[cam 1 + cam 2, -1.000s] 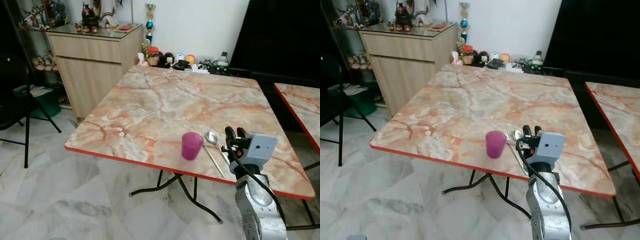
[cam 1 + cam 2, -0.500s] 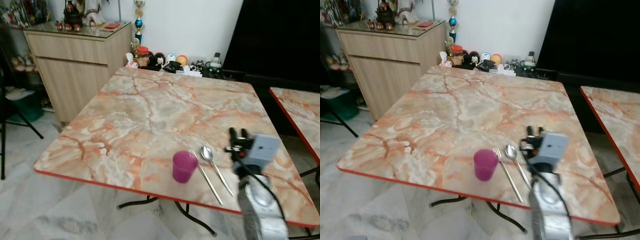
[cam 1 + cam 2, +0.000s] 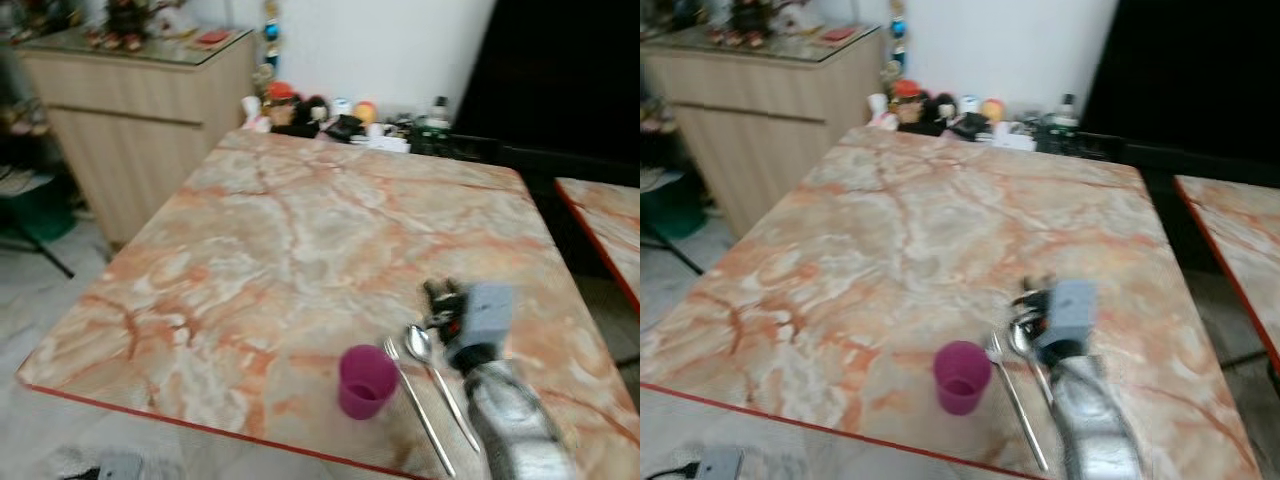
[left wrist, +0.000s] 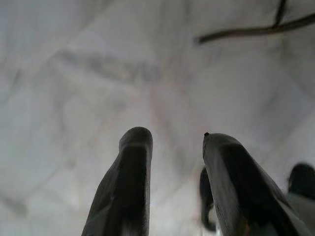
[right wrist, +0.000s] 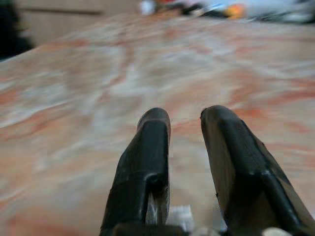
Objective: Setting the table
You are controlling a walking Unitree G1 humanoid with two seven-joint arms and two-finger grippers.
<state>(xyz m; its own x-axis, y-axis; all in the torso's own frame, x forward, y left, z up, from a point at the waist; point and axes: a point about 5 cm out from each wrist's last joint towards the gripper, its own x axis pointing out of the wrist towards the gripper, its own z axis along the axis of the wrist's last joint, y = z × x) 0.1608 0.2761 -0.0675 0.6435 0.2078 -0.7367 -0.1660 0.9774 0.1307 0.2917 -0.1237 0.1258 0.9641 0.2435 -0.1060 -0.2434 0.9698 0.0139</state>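
Note:
A purple cup (image 3: 365, 380) stands upright near the front edge of the marble table (image 3: 300, 230). Just to its right lie a fork (image 3: 420, 420) and a spoon (image 3: 420, 342), side by side, handles toward the front edge. My right gripper (image 3: 440, 295) hovers over the table just behind the spoon's bowl; in the right wrist view it (image 5: 184, 115) is open with only bare marble between its fingers. My left gripper (image 4: 174, 140) hangs idle over the tiled floor, open and holding nothing. The head views are blurred.
A wooden cabinet (image 3: 140, 90) stands at the back left. Small jars and toys (image 3: 340, 115) line the wall behind the table's far edge. A second marble table (image 3: 610, 220) is at the right. The grey device (image 3: 715, 462) over the floor at the front left is my left gripper.
The camera has moved closer to the table and the picture has blurred. My right gripper has shifted left, nearer the spoon's bowl. Cup, fork and spoon have not moved.

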